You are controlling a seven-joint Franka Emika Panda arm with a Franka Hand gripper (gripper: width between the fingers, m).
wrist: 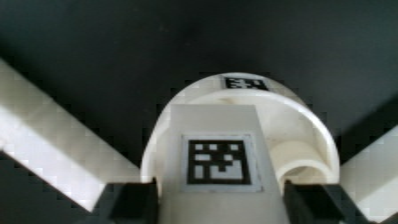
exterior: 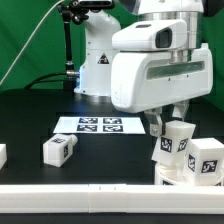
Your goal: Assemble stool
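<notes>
LEG: held leg (exterior: 176,142) sits at the exterior view's right, low over the table (exterior: 30,125) | JAWS: clenched on its two sides | HANDLING: likely rigid, light, slick plastic, so you grip the flat flanks beside the tag | VIEWS: wrist view shows the clamp; only the exterior view shows the loose leg (exterior: 58,150) and marker board (exterior: 100,125)

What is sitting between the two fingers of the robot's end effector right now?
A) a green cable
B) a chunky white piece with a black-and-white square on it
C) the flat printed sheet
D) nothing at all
B: in the wrist view a white leg bearing a square tag sits between the fingers of the end effector, while the marker board lies flat on the table.
</notes>
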